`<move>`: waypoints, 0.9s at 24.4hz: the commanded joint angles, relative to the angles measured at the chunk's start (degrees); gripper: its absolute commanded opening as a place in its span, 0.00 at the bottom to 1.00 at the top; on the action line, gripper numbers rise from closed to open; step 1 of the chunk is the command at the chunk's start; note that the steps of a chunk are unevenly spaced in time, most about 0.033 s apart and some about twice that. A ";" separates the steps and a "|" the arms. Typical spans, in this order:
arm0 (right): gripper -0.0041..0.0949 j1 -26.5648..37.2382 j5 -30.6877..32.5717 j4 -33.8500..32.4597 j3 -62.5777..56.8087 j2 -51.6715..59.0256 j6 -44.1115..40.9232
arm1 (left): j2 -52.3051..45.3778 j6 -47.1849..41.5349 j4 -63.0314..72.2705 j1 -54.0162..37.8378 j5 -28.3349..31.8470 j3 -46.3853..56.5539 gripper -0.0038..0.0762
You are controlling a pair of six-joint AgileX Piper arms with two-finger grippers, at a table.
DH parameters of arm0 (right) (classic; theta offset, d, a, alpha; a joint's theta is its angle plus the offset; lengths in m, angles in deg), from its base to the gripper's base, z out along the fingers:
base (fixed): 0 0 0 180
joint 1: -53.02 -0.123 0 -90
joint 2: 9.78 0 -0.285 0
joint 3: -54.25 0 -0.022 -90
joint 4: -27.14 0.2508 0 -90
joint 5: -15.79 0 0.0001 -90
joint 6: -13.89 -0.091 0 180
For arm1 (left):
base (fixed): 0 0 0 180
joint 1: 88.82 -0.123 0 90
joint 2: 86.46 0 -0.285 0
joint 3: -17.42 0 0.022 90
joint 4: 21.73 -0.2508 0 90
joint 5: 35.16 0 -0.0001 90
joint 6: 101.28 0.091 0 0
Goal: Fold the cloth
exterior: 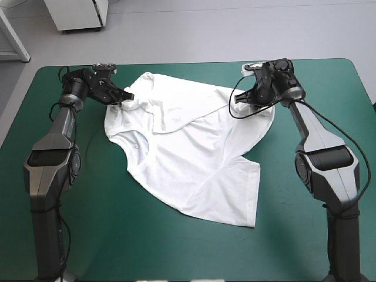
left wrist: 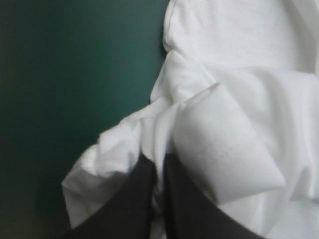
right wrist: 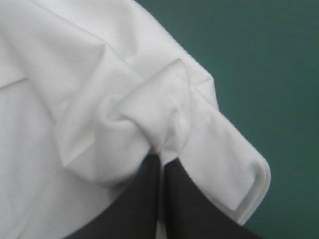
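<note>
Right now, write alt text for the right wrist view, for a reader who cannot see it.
The right gripper is shut on a bunched fold of the white T-shirt, its black fingers meeting in a pointed arch. A hemmed edge of the shirt lies beside the gripper, with the bare teal-green table cover beyond it.

The teal-green table cover (exterior: 129, 235) lies smooth, with rounded corners.

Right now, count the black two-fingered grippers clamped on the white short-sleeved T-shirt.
2. The left gripper pinches the white short-sleeved T-shirt at its far-left corner; the right gripper pinches its far-right edge. Neither is hidden.
</note>
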 commanded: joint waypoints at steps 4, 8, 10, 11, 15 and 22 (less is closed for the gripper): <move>0.25 0.31 1.61 -0.77 1.99 4.19 2.52 | -4.21 0.16 2.45 0.13 -2.11 -1.45 0.60; 0.52 0.31 3.15 0.21 4.56 4.54 1.81 | -4.98 -0.10 2.45 0.13 -5.37 -4.24 0.94; 0.59 0.31 3.78 0.70 7.09 4.85 1.81 | -5.51 -0.10 2.43 0.13 -6.22 -6.57 0.94; 0.59 0.31 4.70 0.67 8.83 4.85 1.81 | -5.82 -0.24 2.43 0.13 -6.61 -8.13 0.92; 0.57 0.31 4.70 0.67 13.34 7.89 2.06 | -6.46 -0.24 2.43 0.13 -12.66 -17.67 0.83; 0.48 0.11 4.79 7.84 9.12 22.42 2.77 | -14.33 -3.60 5.60 0.13 -18.67 -24.92 0.62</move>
